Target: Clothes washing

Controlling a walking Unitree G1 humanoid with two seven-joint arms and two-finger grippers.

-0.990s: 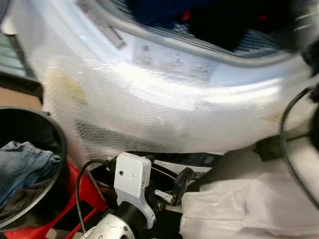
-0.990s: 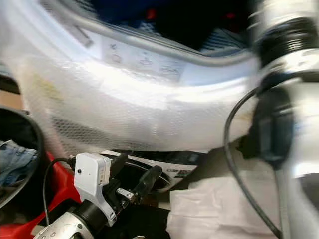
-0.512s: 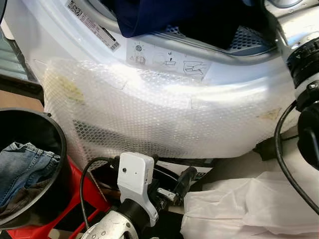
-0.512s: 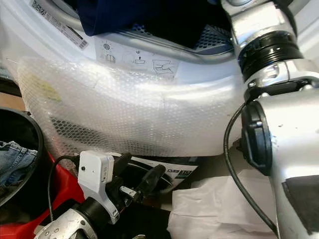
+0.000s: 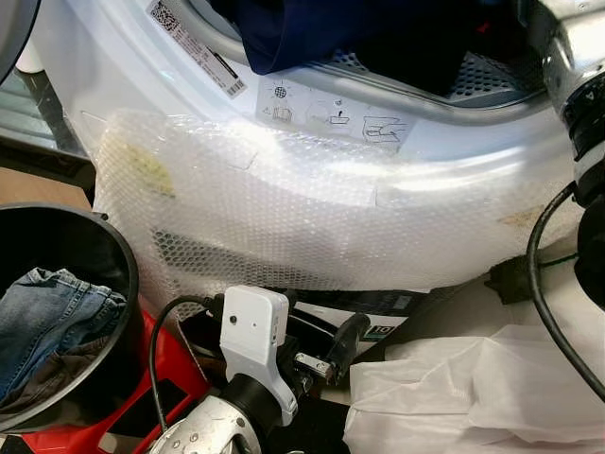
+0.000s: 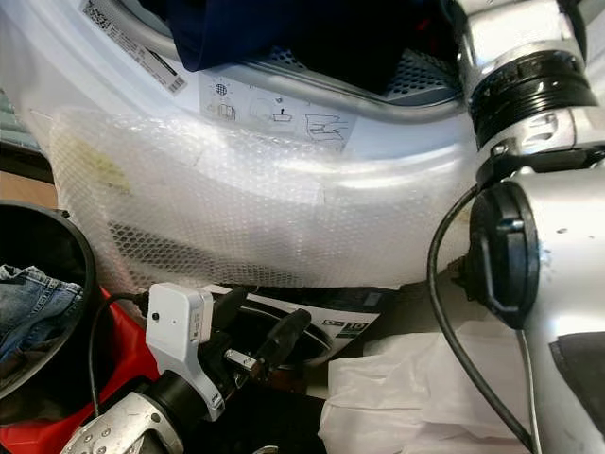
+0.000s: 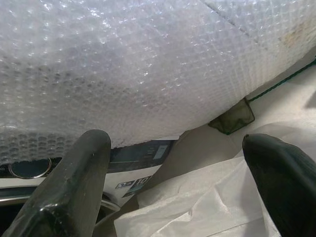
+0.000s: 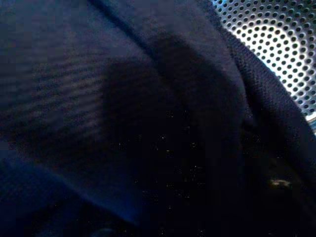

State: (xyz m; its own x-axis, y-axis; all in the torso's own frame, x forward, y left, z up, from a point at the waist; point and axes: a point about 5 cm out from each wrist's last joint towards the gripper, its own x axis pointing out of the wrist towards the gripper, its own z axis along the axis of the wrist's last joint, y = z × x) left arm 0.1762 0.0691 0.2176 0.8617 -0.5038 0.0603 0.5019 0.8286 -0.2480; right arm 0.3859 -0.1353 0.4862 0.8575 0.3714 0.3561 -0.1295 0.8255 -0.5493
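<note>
The head camera is looking steeply down and forward from very near the washing machine (image 5: 312, 142), whose bubble-wrapped front (image 6: 255, 218) is spreading across most of both eye views. Both eyes are sharing the drum opening with dark clothes (image 5: 312, 28), the black basket (image 5: 118, 274) at the left edge and the white plastic sheet (image 6: 416, 397) below; the right eye is sitting slightly further right, taking in more of the right arm (image 6: 539, 142). The left wrist camera is peering along the left claw (image 7: 182, 163), low and close under the bubble wrap, also catching that plastic sheet. The right wrist camera is pressing almost against dark fabric inside the perforated drum (image 8: 276, 44).
</note>
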